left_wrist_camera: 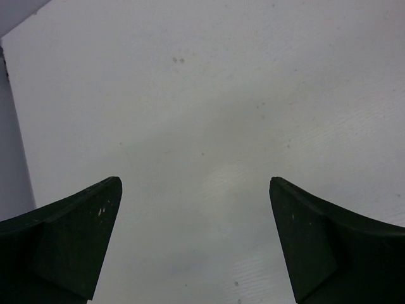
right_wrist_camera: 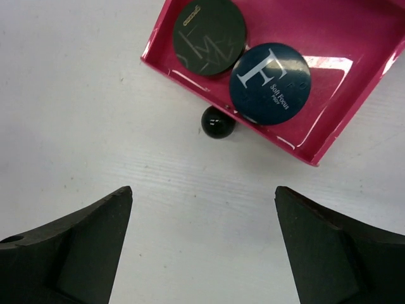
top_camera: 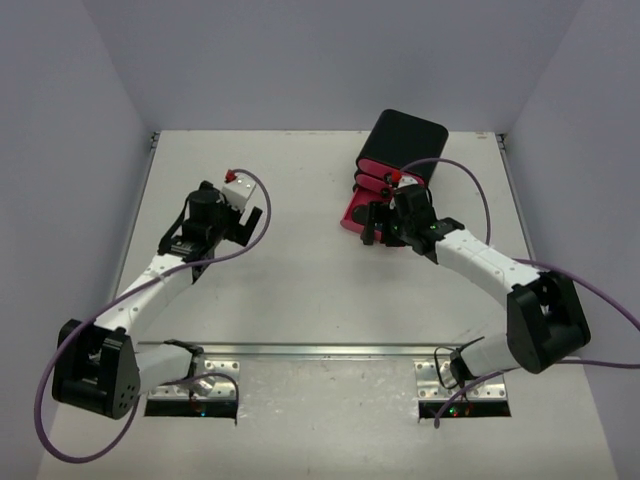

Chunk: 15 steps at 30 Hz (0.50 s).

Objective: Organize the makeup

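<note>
The round blue compact with a white "F" (right_wrist_camera: 270,83) and the small round black compact (right_wrist_camera: 209,36) lie side by side in an open pink drawer (right_wrist_camera: 354,44). The drawer's black knob (right_wrist_camera: 218,122) faces my right gripper (right_wrist_camera: 202,190), which is open and empty over bare table just in front of the drawer. In the top view my right gripper (top_camera: 372,228) sits at the pulled-out bottom drawer (top_camera: 352,213) of the black box (top_camera: 405,145). My left gripper (top_camera: 252,224) is open and empty over bare table at centre left; its wrist view (left_wrist_camera: 195,180) shows only tabletop. No palettes or pencils are in view.
The black box stands at the back right of the white table (top_camera: 300,290), with two shut pink drawers above the open one. Grey walls enclose the table on three sides. A metal rail (top_camera: 320,350) runs along the near edge by the arm bases.
</note>
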Motion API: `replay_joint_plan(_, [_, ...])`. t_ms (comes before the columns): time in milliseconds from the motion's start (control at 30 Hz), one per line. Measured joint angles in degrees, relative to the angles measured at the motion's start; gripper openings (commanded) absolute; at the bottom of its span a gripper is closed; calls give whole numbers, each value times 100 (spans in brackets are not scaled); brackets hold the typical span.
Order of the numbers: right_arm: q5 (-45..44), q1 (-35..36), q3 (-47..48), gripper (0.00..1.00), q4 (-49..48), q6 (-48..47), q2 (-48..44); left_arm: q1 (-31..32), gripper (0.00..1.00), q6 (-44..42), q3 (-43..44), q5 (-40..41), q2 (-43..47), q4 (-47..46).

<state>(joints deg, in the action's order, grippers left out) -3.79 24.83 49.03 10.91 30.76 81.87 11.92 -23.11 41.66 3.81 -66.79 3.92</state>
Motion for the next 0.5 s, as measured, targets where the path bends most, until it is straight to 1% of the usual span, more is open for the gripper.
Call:
replay_joint_plan(100, [118, 15, -104, 80, -22, 194, 4, 0, 100, -168, -610, 267, 452, -223])
replay_joint_plan(233, [-154, 205, -270, 80, 22, 396, 25, 0, 100, -262, -1292, 482, 936, -479])
replay_joint_plan(367, [-503, 573, -307, 79, 18, 619, 41, 0, 100, -253, -1549, 572, 1115, -606])
replay_joint_plan(500, [-781, 822, -518, 77, -190, 1093, 25, 0, 100, -231, -1664, 668, 1224, -794])
